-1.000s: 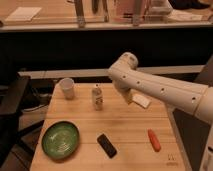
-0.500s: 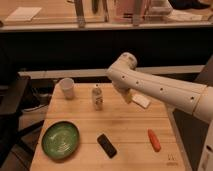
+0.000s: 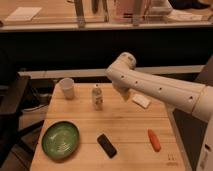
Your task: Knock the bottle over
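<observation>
Reaching in from the right with one white arm (image 3: 165, 92), its thick link rising leftward toward the gripper (image 3: 123, 93). Bending at a rounded joint (image 3: 125, 62) sitting just above the gripper and turning sharply downward there. Hanging the gripper straight below that joint, pointing down, its top tucked under the link's near end. Showing a row of small dark holes along the link, running away to the right of the gripper. Widening into a bulky shoulder (image 3: 202, 107) well to the right of the gripper and a little lower, cut off by the edge of view.
</observation>
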`<state>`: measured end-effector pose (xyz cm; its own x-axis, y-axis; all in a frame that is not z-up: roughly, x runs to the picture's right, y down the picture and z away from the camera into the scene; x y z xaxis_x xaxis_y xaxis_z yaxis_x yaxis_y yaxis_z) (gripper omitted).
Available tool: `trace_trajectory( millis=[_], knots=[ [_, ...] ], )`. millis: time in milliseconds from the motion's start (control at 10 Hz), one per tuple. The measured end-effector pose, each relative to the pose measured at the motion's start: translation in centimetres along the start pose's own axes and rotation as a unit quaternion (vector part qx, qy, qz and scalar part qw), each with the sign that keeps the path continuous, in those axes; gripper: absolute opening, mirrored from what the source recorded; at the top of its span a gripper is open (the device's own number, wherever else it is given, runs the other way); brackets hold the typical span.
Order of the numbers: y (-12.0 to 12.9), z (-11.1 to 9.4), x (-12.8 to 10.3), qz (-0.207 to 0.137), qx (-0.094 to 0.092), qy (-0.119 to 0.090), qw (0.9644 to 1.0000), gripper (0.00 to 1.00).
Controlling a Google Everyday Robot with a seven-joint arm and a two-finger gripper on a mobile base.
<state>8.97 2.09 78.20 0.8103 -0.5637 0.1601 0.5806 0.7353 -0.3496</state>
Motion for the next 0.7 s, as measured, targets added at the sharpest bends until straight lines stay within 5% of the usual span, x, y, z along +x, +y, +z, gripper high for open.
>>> trace_trajectory(
  millis=[400,700],
  knots=[
    [-0.36,0.03,0.07,-0.015,0.002,0.0,0.9999,0.15],
    [-0.75,0.1,0.08,-0.025,0.004,0.0,0.9997,0.03]
  ],
)
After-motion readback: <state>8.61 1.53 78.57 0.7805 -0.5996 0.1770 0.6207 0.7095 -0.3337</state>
